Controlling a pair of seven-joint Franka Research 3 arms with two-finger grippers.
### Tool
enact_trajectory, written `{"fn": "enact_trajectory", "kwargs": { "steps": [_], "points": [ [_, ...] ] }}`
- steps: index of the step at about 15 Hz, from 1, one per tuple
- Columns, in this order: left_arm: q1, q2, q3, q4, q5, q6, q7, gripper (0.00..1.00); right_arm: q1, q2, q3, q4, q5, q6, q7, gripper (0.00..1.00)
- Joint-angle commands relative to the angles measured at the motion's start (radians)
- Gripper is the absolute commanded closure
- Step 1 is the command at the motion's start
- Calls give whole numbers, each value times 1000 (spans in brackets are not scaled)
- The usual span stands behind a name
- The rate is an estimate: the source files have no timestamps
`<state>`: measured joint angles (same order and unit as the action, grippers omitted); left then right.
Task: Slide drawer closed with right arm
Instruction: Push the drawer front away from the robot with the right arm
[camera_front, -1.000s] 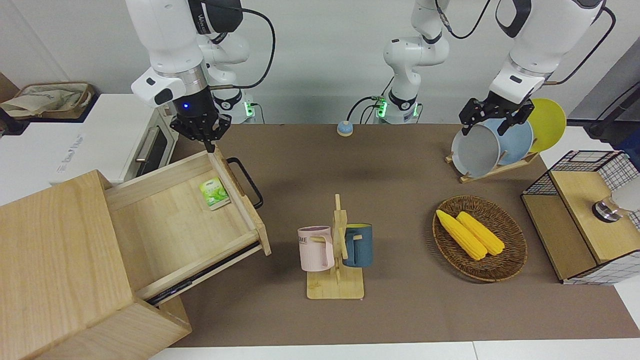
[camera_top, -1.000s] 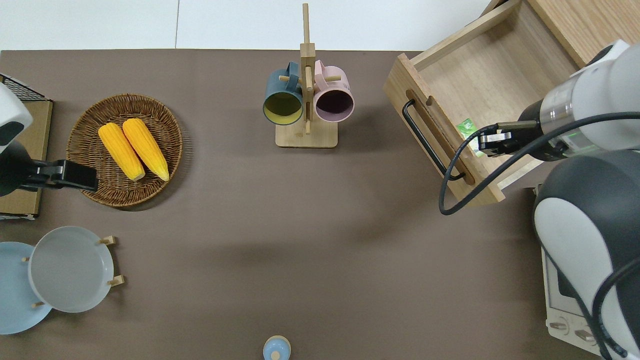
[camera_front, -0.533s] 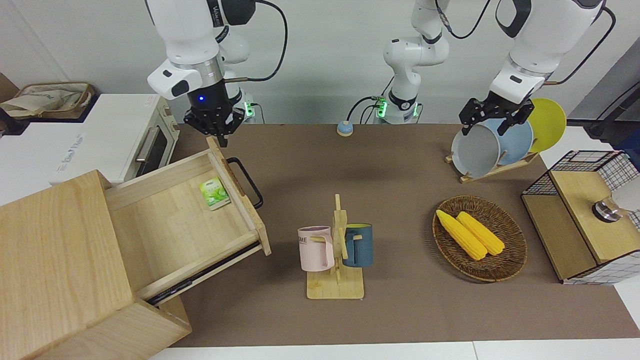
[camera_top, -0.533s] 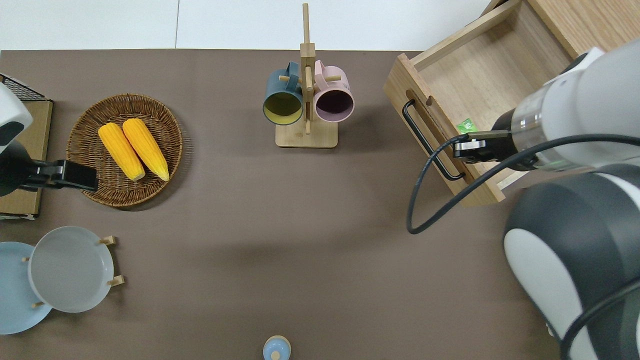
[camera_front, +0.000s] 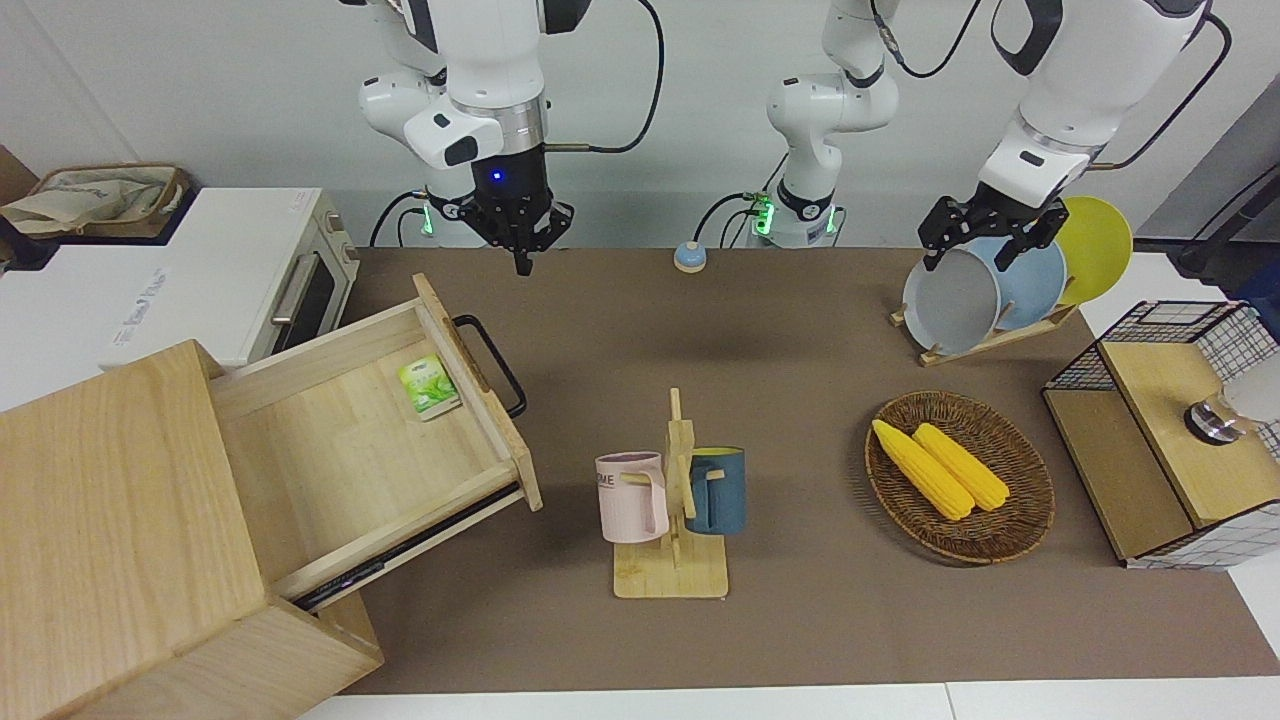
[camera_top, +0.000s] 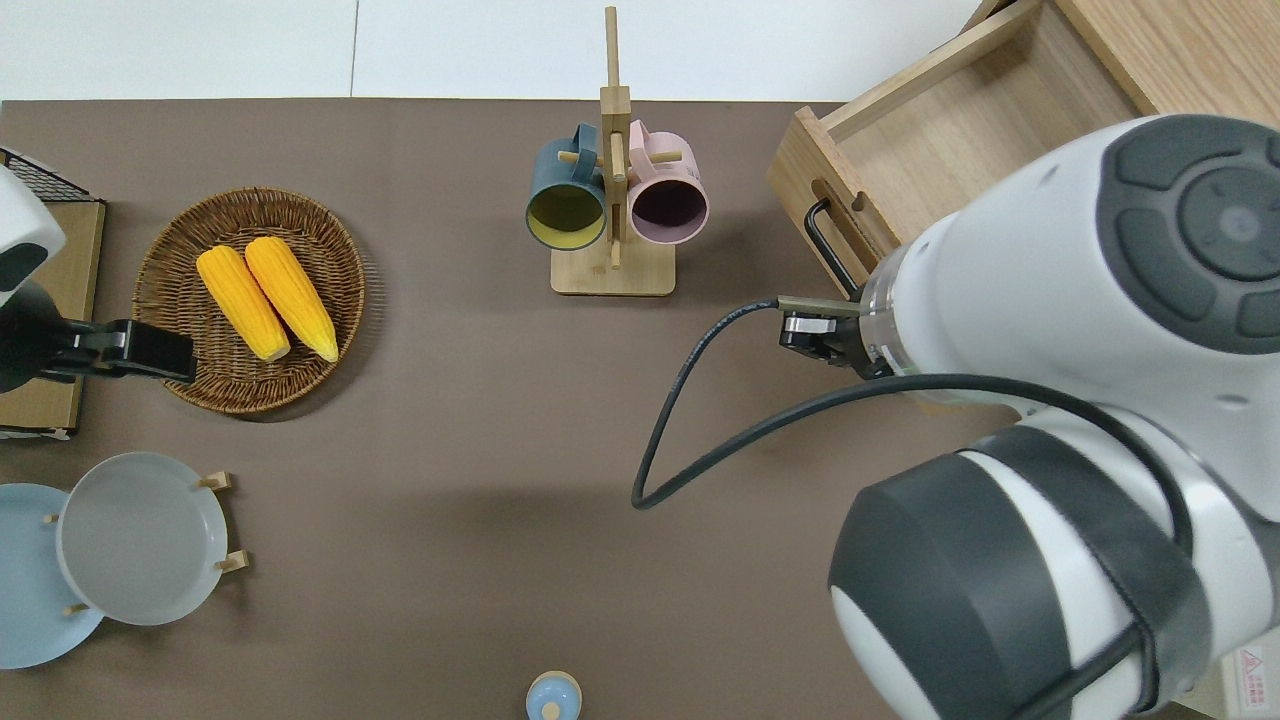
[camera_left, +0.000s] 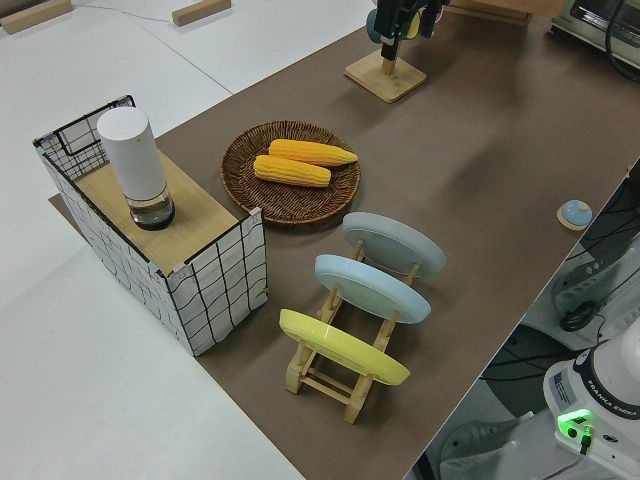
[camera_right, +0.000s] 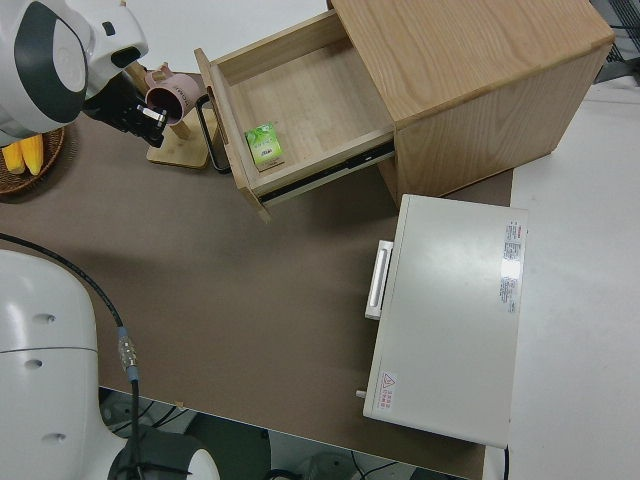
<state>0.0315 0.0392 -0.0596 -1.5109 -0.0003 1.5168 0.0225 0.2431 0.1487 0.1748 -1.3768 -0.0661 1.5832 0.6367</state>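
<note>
Brown matting covers the bench (camera_front: 800, 330); at the left of the front view the cabinet (camera_front: 120, 540) stands with the drawer (camera_front: 370, 430) pulled well out, a green packet (camera_front: 429, 385) lying in it. The right gripper (camera_front: 522, 262) hangs at upper centre, apart from the handle (camera_front: 492, 365), fingers seemingly together; the left arm is parked. A square push on the drawer front, along its slides, would likely serve best. The front and right side views show the slide rail (camera_right: 320, 172); the overhead view hides the packet.
</note>
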Motion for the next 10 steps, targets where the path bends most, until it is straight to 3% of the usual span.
{"fn": "enact_trajectory", "kwargs": {
  "steps": [1, 6, 10],
  "points": [
    [4, 11, -6, 24, 17, -20, 10, 7, 7, 8, -1, -45, -15, 20, 174, 1000],
    [4, 11, -6, 26, 17, -20, 10, 7, 19, 44, -1, -137, -49, 118, 387, 1000],
    [4, 11, -6, 26, 17, -20, 10, 7, 16, 94, -3, -140, -46, 155, 608, 1000]
  ]
}}
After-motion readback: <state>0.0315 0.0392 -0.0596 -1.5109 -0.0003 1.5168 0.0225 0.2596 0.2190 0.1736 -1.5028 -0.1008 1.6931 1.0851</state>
